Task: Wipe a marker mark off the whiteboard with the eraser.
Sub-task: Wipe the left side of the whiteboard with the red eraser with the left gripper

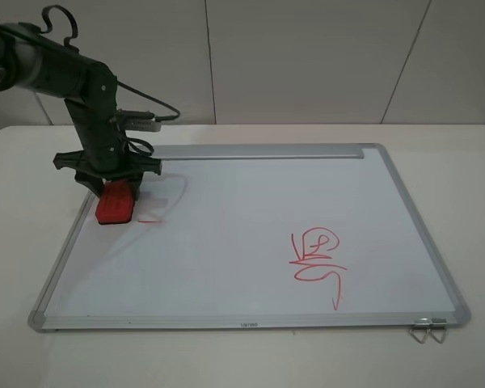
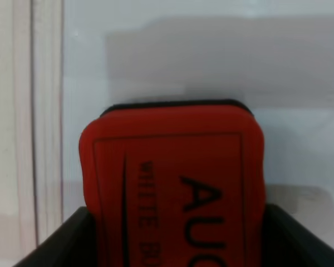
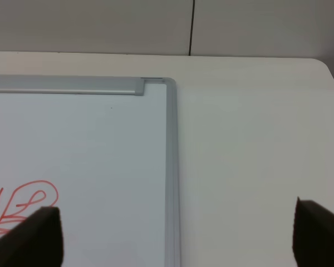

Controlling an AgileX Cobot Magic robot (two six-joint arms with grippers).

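The whiteboard point(image 1: 250, 210) lies flat on the table, silver-framed. My left gripper point(image 1: 118, 187) stands over its left edge, shut on the red eraser point(image 1: 115, 204), which rests on the board surface. In the left wrist view the eraser point(image 2: 172, 183) fills the space between the dark fingers point(image 2: 61, 245), its black lettering showing. Only thin, faint red strokes of the marker mark point(image 1: 149, 217) show just right of the eraser. My right gripper point(image 3: 178, 239) hangs open, facing the board's far right corner, nothing between its fingertips point(image 3: 39, 233); the exterior view does not show it.
A larger curly red scribble point(image 1: 317, 257) with a long tail sits on the board's right half, its top visible in the right wrist view point(image 3: 22, 208). The silver tray bar point(image 1: 259, 151) runs along the far edge. Two metal clips point(image 1: 428, 330) hang at the near right corner.
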